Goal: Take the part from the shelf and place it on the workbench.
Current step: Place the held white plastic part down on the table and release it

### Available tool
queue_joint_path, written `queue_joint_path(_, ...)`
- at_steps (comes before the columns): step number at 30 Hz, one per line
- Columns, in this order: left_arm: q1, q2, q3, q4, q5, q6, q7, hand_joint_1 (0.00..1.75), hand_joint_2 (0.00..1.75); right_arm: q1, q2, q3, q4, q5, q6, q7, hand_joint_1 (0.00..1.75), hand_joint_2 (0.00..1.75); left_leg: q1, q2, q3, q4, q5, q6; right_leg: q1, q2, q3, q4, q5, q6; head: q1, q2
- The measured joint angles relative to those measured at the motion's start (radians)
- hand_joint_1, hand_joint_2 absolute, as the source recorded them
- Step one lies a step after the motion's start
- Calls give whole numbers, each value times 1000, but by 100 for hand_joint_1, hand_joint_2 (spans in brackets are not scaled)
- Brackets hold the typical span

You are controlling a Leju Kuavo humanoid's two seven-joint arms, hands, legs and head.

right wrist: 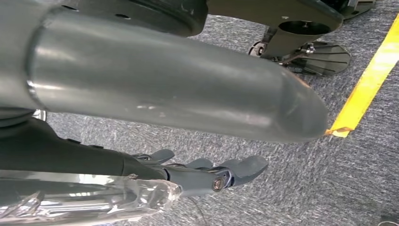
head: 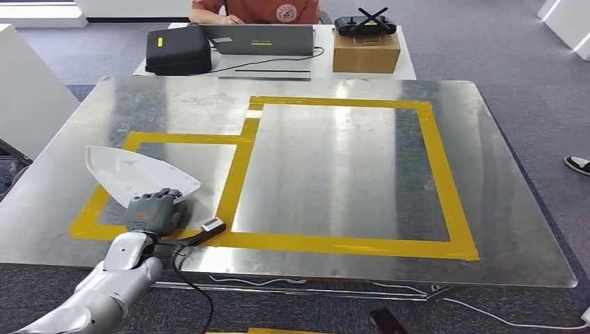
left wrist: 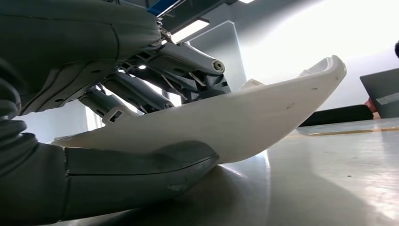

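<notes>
The white curved part lies low across the left edge of the smaller yellow-taped rectangle on the metal workbench, at its near left. My left hand grips the part's near edge. In the left wrist view the thumb is under the part and the fingers lie on top. I cannot tell whether the part touches the metal. My right hand hangs over grey carpet with its fingers apart, holding nothing.
A person in an orange shirt sits at the far table with a laptop, a black case and a cardboard box. A white cabinet stands to the left. A shoe shows at the right.
</notes>
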Motion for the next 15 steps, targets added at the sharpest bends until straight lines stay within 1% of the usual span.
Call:
queue_joint_path(3, 1, -1, -9, 1, 0, 2, 13, 0, 175, 0, 0, -1, 0, 4, 0, -1, 0, 0, -1, 0, 2, 0, 0, 0, 0, 0, 1, 0, 0, 0, 0, 0)
queue_joint_path(4, 1, -2, -14, 1, 0, 4, 20, 0, 175, 0, 0, -1, 0, 6, 0, -1, 0, 0, -1, 0, 2, 0, 0, 0, 0, 0, 1, 0, 0, 0, 0, 0)
queue_joint_path(6, 2, -3, -23, 2, 1, 11, 33, 0, 87, 0, 0, -1, 0, 8, 0, -1, 0, 0, -1, 0, 2, 0, 0, 0, -1, 0, 1, 0, 0, 0, 0, 0)
queue_joint_path(8, 0, -4, -27, 3, 8, 14, 28, 0, 0, 1, 0, -1, 0, 8, -1, 2, 0, 0, -1, 0, 2, 0, 0, 1, -1, -1, 2, 0, 0, 0, 0, 0)
queue_joint_path(15, 1, -6, -23, 3, 33, 19, -10, 0, 0, 2, 0, -6, 0, 11, -3, 3, 0, 0, -1, 0, 3, 0, -1, 1, -1, -1, 3, 0, -1, 1, 0, 0)
